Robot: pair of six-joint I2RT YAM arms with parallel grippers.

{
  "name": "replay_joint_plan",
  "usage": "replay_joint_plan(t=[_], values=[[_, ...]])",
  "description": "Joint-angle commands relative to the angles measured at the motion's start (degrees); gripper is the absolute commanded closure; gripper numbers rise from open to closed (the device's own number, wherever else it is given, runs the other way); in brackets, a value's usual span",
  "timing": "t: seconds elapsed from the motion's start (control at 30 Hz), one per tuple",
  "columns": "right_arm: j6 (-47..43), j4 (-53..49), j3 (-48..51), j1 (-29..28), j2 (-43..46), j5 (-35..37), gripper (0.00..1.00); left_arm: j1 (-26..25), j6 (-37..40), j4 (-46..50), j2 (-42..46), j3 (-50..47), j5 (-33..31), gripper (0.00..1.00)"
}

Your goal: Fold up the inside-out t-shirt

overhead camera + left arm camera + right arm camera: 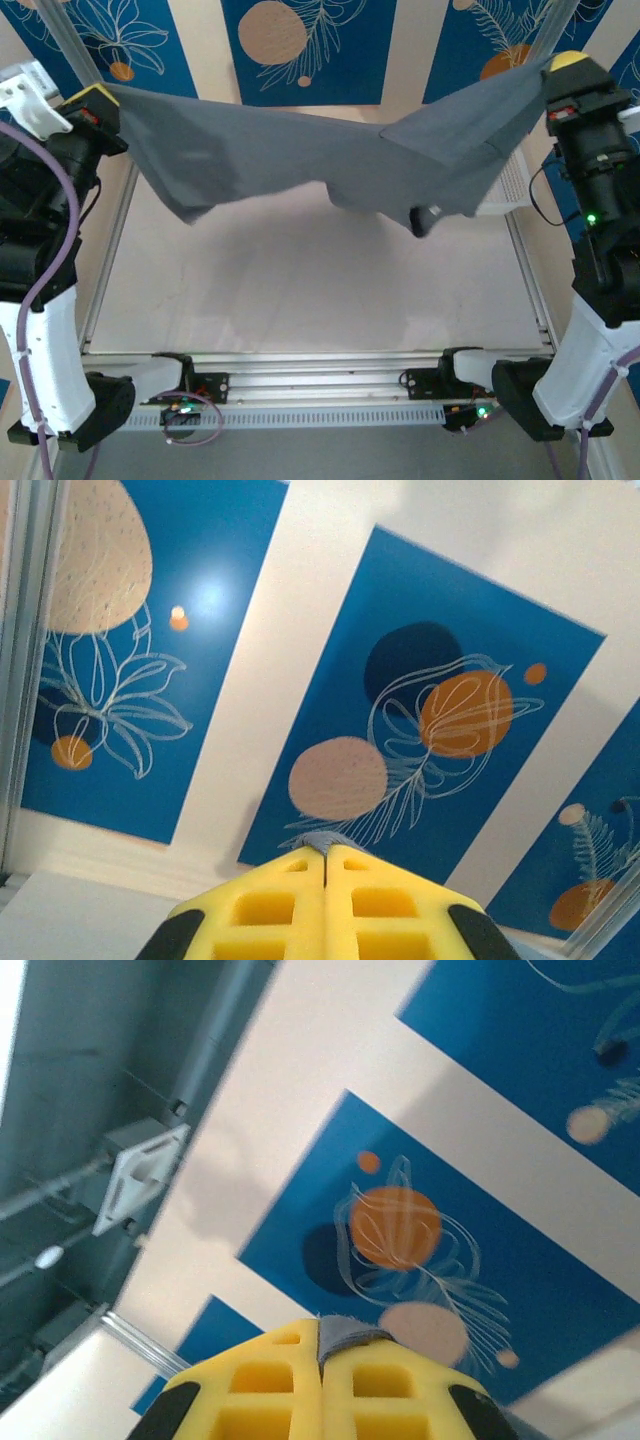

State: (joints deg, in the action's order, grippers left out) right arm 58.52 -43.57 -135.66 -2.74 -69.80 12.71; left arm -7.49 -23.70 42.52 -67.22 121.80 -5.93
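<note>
At six o'clock in the overhead view, the left arm's base [100, 405] and the right arm's base [520, 395] sit at either end of an aluminium rail [320, 385]; beyond them the pale tabletop [300, 290] runs towards twelve o'clock. Above its far half hangs the dark grey t-shirt [300, 150], stretched sideways in the air from ten o'clock to two o'clock; its top edge sags in the middle, one loose flap droops towards nine o'clock, and a bunched fold dangles lowest at about two o'clock. At ten o'clock the left fingers [92, 96] are pressed together on one end of the cloth; the left wrist view shows these yellow fingers [285, 905] shut tight, a grey sliver [320, 838] pinched at their tips. At two o'clock the right fingers [567, 60] pinch the other end, held slightly higher; the right wrist view shows them [280, 1385] closed on a grey tuft [352, 1332]. A white basket [510, 185] peeks out behind the shirt at three o'clock; blue floral wall panels [300, 45] stand at twelve o'clock.
</note>
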Motion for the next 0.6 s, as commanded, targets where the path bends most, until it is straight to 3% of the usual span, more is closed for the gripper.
replay_joint_plan(t=[0.0,0.3,0.57], values=[[-0.1,7.1,-4.0,0.4,0.0,2.7,1.00,0.6,-1.0,2.2,0.4,6.4,1.2,1.00],[-0.9,13.1,-9.6,0.3,-9.2,-0.6,1.00,0.6,-0.3,-0.4,-2.5,6.5,-1.0,1.00],[-1.5,21.9,-21.0,-0.5,-27.8,-5.8,1.00,0.7,0.3,-6.5,-12.1,4.9,-3.5,1.00]])
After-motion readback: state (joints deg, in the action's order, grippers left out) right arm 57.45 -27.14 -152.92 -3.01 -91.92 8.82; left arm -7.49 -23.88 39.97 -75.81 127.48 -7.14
